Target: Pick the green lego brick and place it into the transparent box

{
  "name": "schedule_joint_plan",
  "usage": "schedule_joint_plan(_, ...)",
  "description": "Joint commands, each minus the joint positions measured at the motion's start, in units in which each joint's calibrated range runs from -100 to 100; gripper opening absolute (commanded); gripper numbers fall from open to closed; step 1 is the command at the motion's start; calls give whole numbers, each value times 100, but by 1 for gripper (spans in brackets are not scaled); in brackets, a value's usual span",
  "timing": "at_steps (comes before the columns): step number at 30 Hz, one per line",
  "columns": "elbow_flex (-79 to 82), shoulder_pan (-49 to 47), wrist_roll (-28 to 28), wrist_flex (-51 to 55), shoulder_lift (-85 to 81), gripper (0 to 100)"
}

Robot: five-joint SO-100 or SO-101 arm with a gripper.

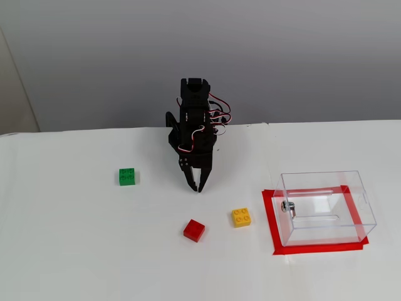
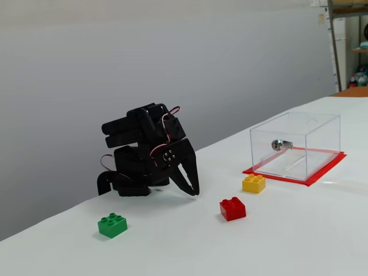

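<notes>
The green lego brick (image 1: 127, 177) lies on the white table, left of the arm in a fixed view; in the other fixed view the green brick (image 2: 112, 225) sits at front left. The transparent box (image 1: 326, 207) stands empty on a red taped patch at the right, with a small metal fitting on its left wall; it shows in the other fixed view too (image 2: 296, 145). My black gripper (image 1: 197, 187) hangs folded down, tips close together just above the table, holding nothing. The gripper (image 2: 194, 191) is well right of the green brick.
A red brick (image 1: 194, 230) and a yellow brick (image 1: 241, 217) lie in front of the arm, between gripper and box. They show in the other fixed view as red brick (image 2: 232, 209) and yellow brick (image 2: 253, 183). The arm's base (image 2: 123, 187) stands at the table's back edge.
</notes>
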Motion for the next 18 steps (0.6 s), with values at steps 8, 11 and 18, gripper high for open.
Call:
schedule_joint_plan(8,-133,17,9,47,-51,1)
schedule_joint_plan(11,-133,17,9,47,-51,1)
schedule_joint_plan(18,-133,17,9,47,-51,1)
